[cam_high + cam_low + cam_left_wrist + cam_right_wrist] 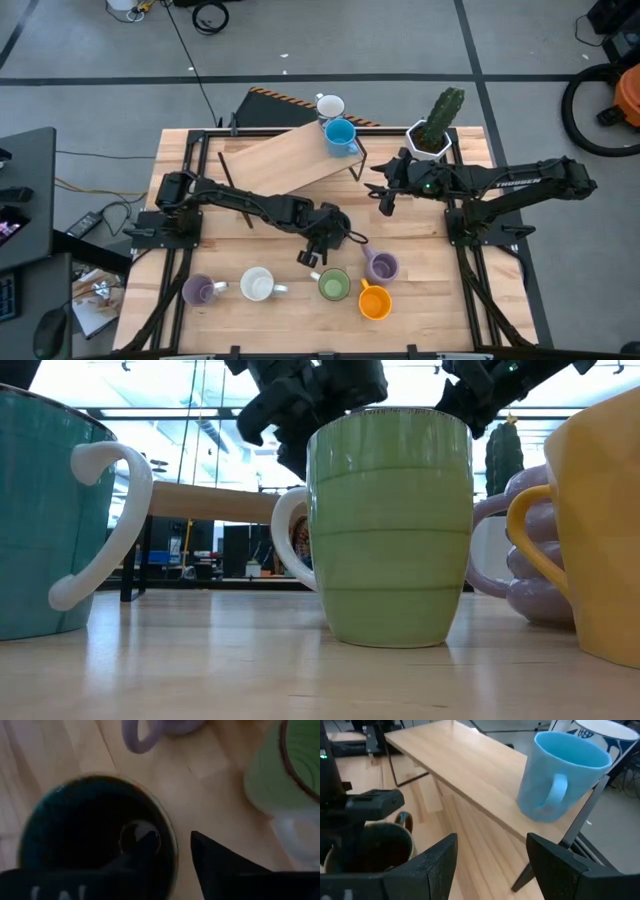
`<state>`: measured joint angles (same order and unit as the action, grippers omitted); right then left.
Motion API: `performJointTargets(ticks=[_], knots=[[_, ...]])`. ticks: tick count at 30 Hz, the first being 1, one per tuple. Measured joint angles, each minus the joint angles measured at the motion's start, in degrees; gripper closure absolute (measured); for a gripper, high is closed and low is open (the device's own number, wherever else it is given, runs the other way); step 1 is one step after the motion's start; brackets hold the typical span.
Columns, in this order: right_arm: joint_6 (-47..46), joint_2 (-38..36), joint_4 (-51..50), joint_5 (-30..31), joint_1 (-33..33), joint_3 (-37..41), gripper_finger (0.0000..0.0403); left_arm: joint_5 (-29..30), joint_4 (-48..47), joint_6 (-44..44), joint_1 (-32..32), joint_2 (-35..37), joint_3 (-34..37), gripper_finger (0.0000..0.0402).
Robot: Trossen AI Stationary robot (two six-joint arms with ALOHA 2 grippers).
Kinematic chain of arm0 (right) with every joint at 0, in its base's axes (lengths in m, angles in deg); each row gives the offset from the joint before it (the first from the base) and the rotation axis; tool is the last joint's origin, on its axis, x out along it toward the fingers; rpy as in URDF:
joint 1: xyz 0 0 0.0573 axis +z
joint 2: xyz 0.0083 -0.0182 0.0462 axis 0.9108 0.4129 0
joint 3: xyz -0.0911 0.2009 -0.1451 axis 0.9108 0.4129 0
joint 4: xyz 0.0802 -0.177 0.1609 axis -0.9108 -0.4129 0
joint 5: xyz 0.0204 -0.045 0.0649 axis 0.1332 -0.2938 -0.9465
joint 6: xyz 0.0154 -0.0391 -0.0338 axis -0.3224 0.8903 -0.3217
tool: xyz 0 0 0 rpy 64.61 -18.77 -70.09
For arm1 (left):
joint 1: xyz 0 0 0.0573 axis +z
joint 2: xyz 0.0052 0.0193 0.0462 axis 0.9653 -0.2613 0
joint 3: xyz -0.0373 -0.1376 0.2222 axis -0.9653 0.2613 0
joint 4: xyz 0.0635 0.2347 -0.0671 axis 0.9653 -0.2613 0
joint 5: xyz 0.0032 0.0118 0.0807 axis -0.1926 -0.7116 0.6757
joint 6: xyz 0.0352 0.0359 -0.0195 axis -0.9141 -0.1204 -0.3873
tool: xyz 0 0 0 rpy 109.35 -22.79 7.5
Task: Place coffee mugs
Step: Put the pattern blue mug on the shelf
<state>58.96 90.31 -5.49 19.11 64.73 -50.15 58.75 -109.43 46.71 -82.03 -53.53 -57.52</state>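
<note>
At the middle of the desk (pixel 420 315), my left hand (pixel 322 240) has one finger (pixel 142 845) dipped inside the dark brown mug (pixel 95 840) and the other outside its rim, straddling the wall; whether the pinch is firm or only closing I cannot tell, though the mug looks caught between them. Just ahead of it lie the green mug (pixel 334 284), the purple mug (pixel 381 266) with its handle toward my hand, and the orange mug (pixel 374 302); farther along the front edge stand a white mug (pixel 257 285) and a second purple mug (pixel 199 290). On the raised wooden shelf (pixel 290 160) at the back, the blue mug (pixel 340 135) is already set at its far end; another white mug stands just behind the shelf, not on it. My right hand (pixel 388 192) hangs near the shelf's end with its fingers parted and nothing between them, beside the white cactus pot (pixel 428 140), facing the blue mug. I read this as the pick-up of the brown mug, the second of eight bound for the shelf, so the job is early. The next move, as I judge it, calls for a sure squeeze on the rim, then a straight lift clear of the purple handle close by, and a carry back to the shelf's open stretch beside the blue mug. A one-wall grip may let the mug swing, so a slow rise seems wise.
</note>
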Motion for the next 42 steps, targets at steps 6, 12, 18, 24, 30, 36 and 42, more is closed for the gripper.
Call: performJointTargets(ticks=[6, 12, 18, 24, 30, 36, 42], knots=[[-0.35, 0.0, -0.3, 0.0, 0.0, 0.0, 0.016, 0.11, 0.51, -3.19, 0.04, 0.06, 0.0, 0.036], [-0.57, -0.09, -0.44, -0.24, 0.0, 0.0, 0.016, -2.59, 0.0, -5.85, 0.27, 0.33, 0.0, 0.037], [-0.28, -3.08, -0.79, 0.18, 0.0, 0.0, 0.016, -4.37, -3.5, -11.68, 0.76, 4.82, 0.2, 0.037], [-0.18, -6.5, -1.4, 1.01, 0.02, 0.0, 0.016, -4.13, -8.63, -21.9, 2.5, 12.2, 0.09, 0.037], [-0.15, -6.47, -1.67, 0.76, 0.0, 0.0, 0.016, -4.32, -11.79, -30.57, 6.18, 18.69, 0.02, 0.037], [-0.74, -5.85, -1.65, 0.67, 0.0, 0.0, 0.016, -2.15, -12.68, -39.96, 7.34, 21.65, 0.08, 0.037], [-0.86, -5.53, -0.85, 0.57, 0.01, 0.0, 0.016, 3.46, -13.14, -44.78, 8.53, 21.7, 0.04, 0.037]])
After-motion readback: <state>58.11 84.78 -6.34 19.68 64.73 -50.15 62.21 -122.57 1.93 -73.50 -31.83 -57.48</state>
